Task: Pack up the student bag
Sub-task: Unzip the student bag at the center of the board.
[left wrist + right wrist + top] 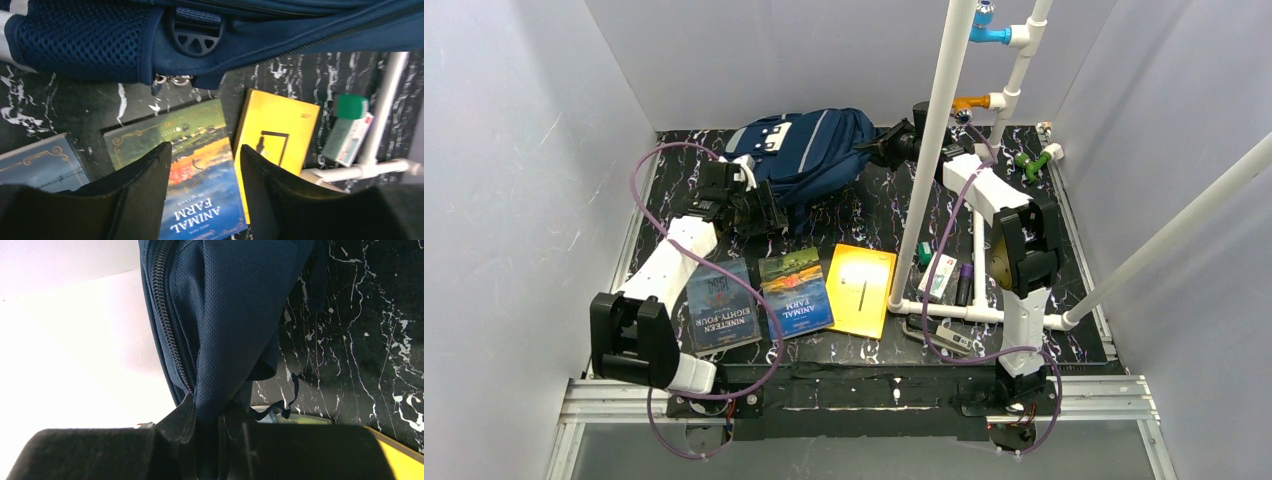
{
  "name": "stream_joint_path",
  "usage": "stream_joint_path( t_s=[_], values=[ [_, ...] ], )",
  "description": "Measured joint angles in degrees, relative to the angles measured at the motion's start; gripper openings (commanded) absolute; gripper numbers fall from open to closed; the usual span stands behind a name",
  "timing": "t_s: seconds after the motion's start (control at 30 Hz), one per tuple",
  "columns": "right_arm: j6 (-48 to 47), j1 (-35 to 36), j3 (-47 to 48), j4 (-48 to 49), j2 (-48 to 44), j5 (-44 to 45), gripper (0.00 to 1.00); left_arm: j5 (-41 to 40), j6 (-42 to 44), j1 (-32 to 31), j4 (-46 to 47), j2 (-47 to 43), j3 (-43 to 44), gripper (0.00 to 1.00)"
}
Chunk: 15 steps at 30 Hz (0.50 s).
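Observation:
The student bag (809,150), navy blue with grey stripes and a white patch, lies at the back middle of the table. My left gripper (762,212) is open and empty, hovering just in front of the bag's near edge. In the left wrist view the bag (100,40) fills the top and the gripper (205,150) hangs above the Animal Farm book (195,130). My right gripper (887,146) is at the bag's right side. In the right wrist view it (205,415) is shut on a fold of the bag's fabric (230,305) beside a zipper.
A Nineteen Eighty-Four book (722,305), the Animal Farm book (795,290) and a yellow notebook (862,290) lie in a row at the front. A white PVC pipe frame (934,150) stands right of centre, with a white box (937,277), a dark pen (965,283) and a grey device (944,335) around its base.

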Motion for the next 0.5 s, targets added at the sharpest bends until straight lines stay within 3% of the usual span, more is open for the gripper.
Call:
stream_joint_path(
  t_s=[0.2, 0.5],
  values=[
    [1.6, 0.5, 0.0, -2.6, -0.6, 1.7, 0.01, -4.0, 3.6, -1.4, 1.9, 2.4, 0.2, 0.44],
    [2.3, 1.9, 1.2, -5.0, -0.8, 4.2, 0.01, -10.4, 7.3, -3.3, 6.3, 4.1, 2.2, 0.26]
  ],
)
